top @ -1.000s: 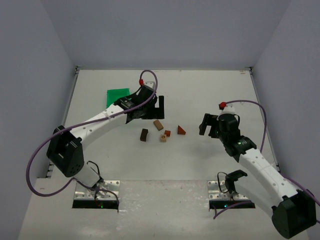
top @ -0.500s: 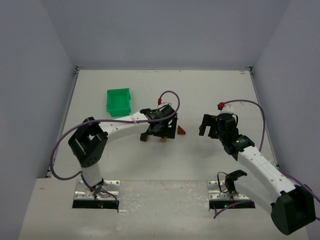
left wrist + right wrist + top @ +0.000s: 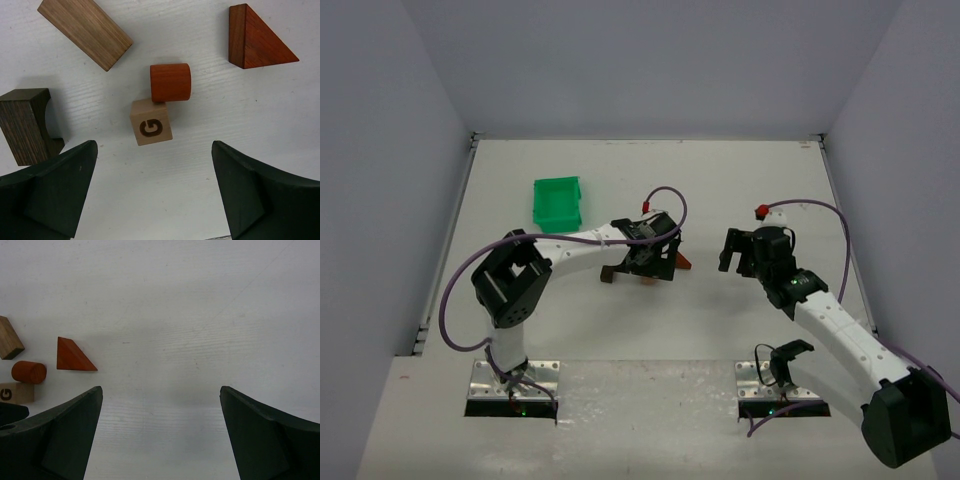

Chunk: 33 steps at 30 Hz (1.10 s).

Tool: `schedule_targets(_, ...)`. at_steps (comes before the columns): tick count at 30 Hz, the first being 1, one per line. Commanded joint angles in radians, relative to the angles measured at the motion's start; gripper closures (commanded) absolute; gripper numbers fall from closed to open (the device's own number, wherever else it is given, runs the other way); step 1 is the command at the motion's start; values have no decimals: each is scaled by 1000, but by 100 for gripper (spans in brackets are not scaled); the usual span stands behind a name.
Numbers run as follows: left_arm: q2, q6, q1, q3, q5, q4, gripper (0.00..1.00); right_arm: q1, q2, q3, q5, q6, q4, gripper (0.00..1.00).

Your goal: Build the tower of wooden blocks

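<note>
bar point(image 3: 85, 34): tan, straight grain | cylinder point(image 3: 170, 82): reddish-orange | cube point(image 3: 151, 129): pale tan (brown G on its face) | wedge point(image 3: 257, 39): red-brown | notched block point(image 3: 25, 125): dark brown | bin point(image 3: 558, 202): green

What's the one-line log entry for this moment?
left gripper: open over G cube | right gripper: open, empty | tower: not started, blocks lie unstacked

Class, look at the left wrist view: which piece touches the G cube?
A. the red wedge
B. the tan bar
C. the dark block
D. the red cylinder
D: the red cylinder abuts the upper edge of the G cube; the wedge, bar and dark block lie apart from it.
</note>
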Motion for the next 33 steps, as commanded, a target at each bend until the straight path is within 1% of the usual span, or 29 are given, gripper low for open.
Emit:
schedule_targets(1, 6, -5, -11, 35, 9, 34, 7, -4, 10, 26, 36, 3, 6, 1)
schedule_targets(2, 7, -4, -11, 35, 9, 33, 7, -4, 11, 27, 37, 4, 6, 1)
schedule_targets(5, 18, -7, -11, 38, 3, 33, 15, -4, 9, 27, 39, 4, 6, 1)
schedule_targets(6, 20, -9, -10, 39, 0, 31, 20, -4, 8, 27, 40, 5, 4, 1)
schedule_targets(8, 30, -9, -11, 44, 2, 25, 26, -4, 6, 26, 42, 4, 4, 1)
schedule_targets(9, 30, -7, -11, 46, 0, 22, 26, -4, 6, 26, 42, 4, 3, 1)
schedule_targets(10, 36, -10, -11, 52, -7, 15, 30, -6, 3, 26, 43, 4, 4, 1)
schedule_targets(11, 41, -12, -11, 53, -9, 15, 32, -4, 3, 26, 45, 5, 4, 1)
schedule_targets(13, 53, -15, -11, 58, -14, 8, 39, -5, 3, 27, 51, 5, 4, 1)
schedule_targets(17, 68, -20, -11, 75, -20, -5, 44, -4, 5, 27, 58, 5, 4, 1)
schedule_targets(25, 97, -38, -11, 84, -22, -28, 48, -5, -12, 21, 101, 12, -3, 1)
schedule_targets(28, 107, -48, -11, 86, -31, -36, 51, -4, -22, 17, 99, 14, -4, 1)
schedule_targets(30, 108, -61, -11, 86, -37, -34, 56, -5, -27, 15, 100, 16, -3, 1)
schedule_targets(33, 104, -72, -11, 85, -38, -28, 59, -4, -28, 16, 97, 18, -4, 1)
